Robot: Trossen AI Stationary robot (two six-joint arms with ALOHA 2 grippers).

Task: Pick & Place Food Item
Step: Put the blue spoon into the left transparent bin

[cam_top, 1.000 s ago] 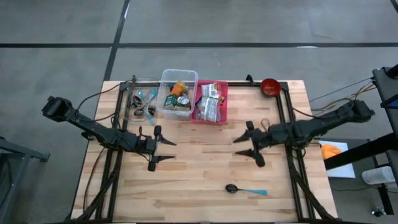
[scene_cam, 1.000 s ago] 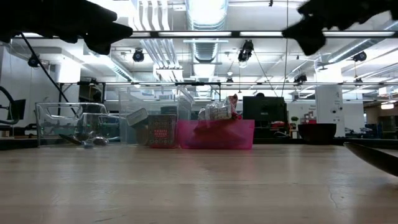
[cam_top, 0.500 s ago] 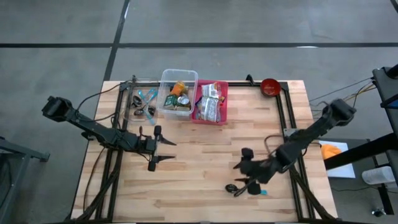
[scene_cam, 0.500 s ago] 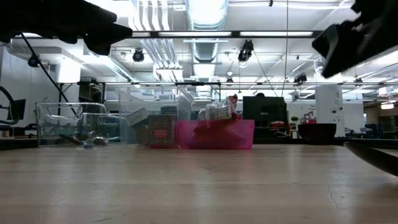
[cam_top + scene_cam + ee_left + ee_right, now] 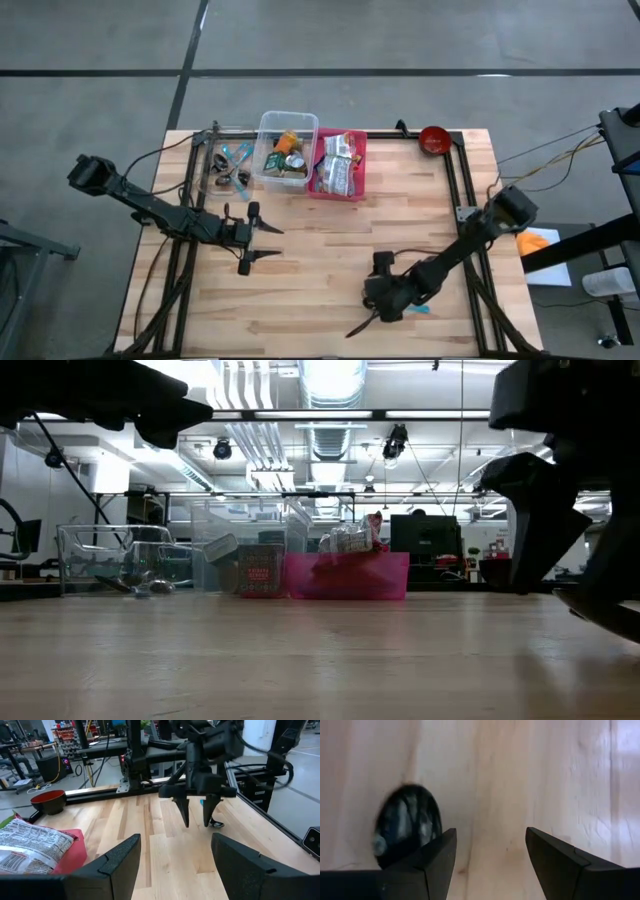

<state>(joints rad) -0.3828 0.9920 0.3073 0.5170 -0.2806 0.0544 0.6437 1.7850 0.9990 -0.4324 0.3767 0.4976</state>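
**Spoon under right gripper, near table's front edge**

Spoon (image 5: 407, 827) lies flat on the table (image 5: 300, 260). Right gripper (image 5: 196, 815) hangs over it, jaws apart, empty. Risk: fingers straddle the bowl off-centre and skid it. Left gripper (image 5: 262, 245) waits mid-table, open. Bins (image 5: 290, 150) stand side by side; nothing blocks.

Wooden table (image 5: 300, 270) carries three bins (image 5: 286, 148), red bowl (image 5: 434, 139), spoon (image 5: 216, 823).

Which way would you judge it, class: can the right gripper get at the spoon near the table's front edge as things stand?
Probably yes. The right gripper hangs open directly above the spoon, whose dark bowl lies bare on the table beside its fingers. Nothing stands between them.
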